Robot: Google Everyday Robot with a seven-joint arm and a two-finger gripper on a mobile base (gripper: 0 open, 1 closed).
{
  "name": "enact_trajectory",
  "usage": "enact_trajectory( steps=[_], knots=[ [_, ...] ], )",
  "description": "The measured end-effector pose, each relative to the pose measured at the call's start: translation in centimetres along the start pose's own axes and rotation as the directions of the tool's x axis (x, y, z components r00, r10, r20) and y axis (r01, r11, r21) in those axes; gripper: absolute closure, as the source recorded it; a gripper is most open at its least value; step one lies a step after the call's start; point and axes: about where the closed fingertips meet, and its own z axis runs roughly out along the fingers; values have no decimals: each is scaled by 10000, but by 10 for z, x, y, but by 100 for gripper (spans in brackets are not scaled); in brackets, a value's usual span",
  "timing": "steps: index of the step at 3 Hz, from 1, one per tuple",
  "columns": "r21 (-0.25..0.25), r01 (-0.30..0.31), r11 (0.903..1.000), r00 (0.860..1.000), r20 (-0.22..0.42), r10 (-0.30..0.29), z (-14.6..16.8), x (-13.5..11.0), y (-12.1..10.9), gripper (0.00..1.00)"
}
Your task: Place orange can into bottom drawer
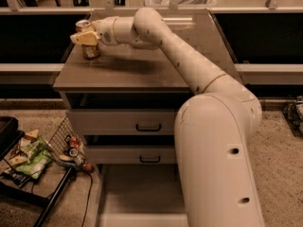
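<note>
The orange can (90, 50) stands upright on the back left corner of the cabinet top (142, 70); its silver top shows above my gripper. My gripper (85, 37) is at the can, level with its upper half and crossing in front of it, and the arm reaches in from the right. The can rests on the surface. The bottom drawer (137, 193) is pulled out at the bottom of the view, a pale shallow tray with nothing in it, partly hidden by my arm's base.
Two upper drawers with black handles (148, 127) are shut. A wire basket (66, 143) with small cans and snack bags (31, 155) lies on the floor at the left. My arm's large body (218, 164) fills the lower right.
</note>
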Motion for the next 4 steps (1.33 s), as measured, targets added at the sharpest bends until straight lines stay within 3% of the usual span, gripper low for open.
enact_trajectory(
  steps=[1,2,3,4],
  knots=[
    [158,414,9990,9991,36,-415,-14,-15,13,64],
    [296,894,9956,9957,-283,-886,-51,-32,37,87],
    [784,976,9921,9935,-671,-924,-118,-57,67,100],
    [997,841,9915,9913,-1096,-730,-190,-61,116,100]
  ],
)
